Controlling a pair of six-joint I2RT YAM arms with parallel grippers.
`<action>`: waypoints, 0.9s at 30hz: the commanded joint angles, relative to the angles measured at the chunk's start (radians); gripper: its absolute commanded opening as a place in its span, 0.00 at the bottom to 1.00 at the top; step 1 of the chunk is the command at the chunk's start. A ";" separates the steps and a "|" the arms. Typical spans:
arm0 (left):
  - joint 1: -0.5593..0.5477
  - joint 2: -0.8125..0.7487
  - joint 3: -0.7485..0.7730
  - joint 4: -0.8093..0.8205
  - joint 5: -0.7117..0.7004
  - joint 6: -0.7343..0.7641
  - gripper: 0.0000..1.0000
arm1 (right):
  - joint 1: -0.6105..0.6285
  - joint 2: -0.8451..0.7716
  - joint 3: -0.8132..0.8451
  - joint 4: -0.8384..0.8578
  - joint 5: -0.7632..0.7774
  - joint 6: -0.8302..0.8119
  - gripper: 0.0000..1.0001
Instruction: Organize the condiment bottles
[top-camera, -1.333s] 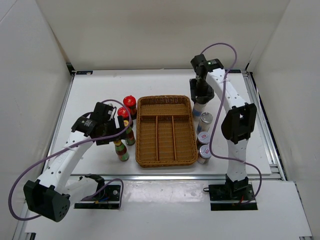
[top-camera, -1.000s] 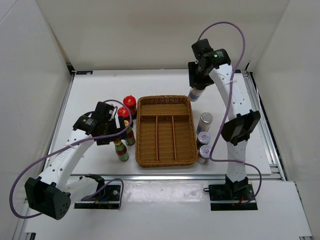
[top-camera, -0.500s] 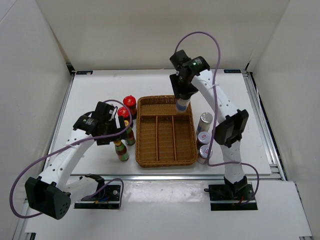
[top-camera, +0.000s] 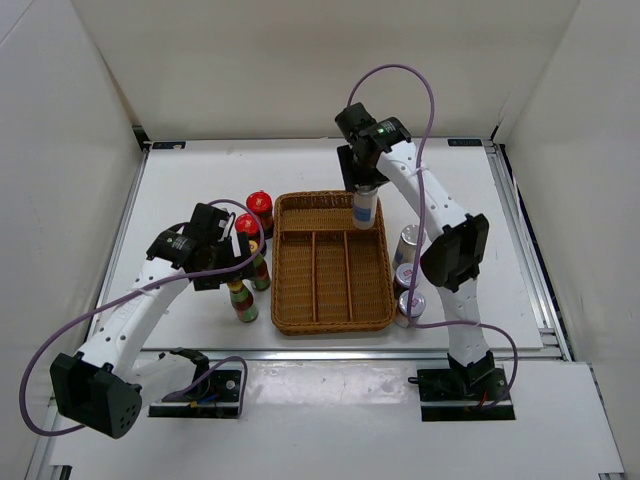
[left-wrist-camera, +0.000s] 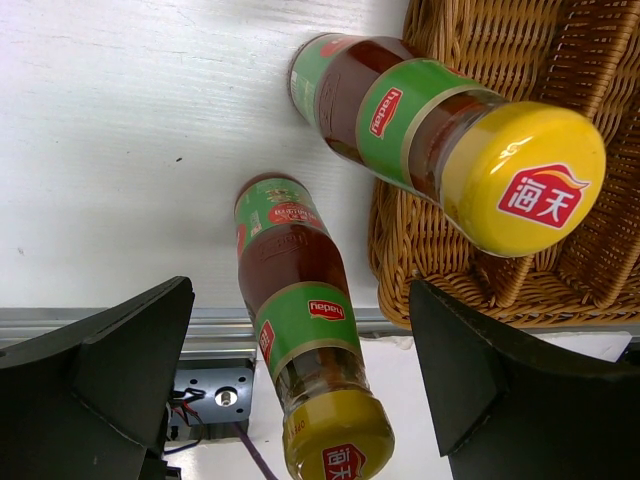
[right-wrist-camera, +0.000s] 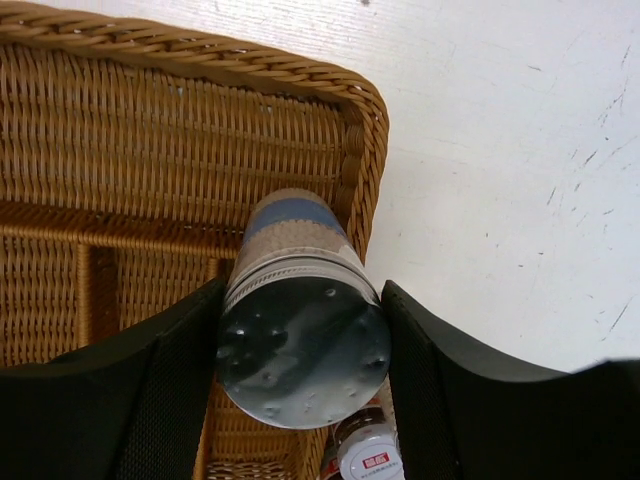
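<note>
My right gripper (top-camera: 364, 193) is shut on a silver-capped shaker (top-camera: 364, 208) and holds it upright over the far right corner of the wicker tray (top-camera: 300, 322). In the right wrist view the shaker (right-wrist-camera: 300, 345) sits between both fingers (right-wrist-camera: 150, 400), just inside the tray's right rim (right-wrist-camera: 352, 170). My left gripper (top-camera: 240, 268) is open around two yellow-capped bottles (top-camera: 241, 300) (top-camera: 259, 270) left of the tray. One bottle (left-wrist-camera: 305, 330) stands between the fingers (left-wrist-camera: 110, 370) untouched; the other (left-wrist-camera: 440, 130) stands by the tray.
Two red-capped jars (top-camera: 259, 207) (top-camera: 246, 228) stand behind the left gripper. One silver-capped shaker and two white-lidded jars stand in a row along the tray's right side; one (right-wrist-camera: 368, 455) shows under the right gripper. White walls enclose the table.
My right gripper lifted the shaker from right of the tray and carried it left to the tray's far right corner. The left arm has barely moved.
</note>
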 joint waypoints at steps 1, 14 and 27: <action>-0.003 -0.006 0.006 0.001 0.010 0.010 0.99 | 0.004 0.034 -0.009 -0.015 0.013 0.029 0.04; -0.012 -0.006 0.006 0.001 0.010 0.010 0.99 | 0.004 0.072 0.115 0.004 -0.010 0.029 0.00; -0.012 -0.006 0.006 0.001 0.010 0.010 0.99 | 0.004 0.126 0.080 0.004 0.019 0.047 0.77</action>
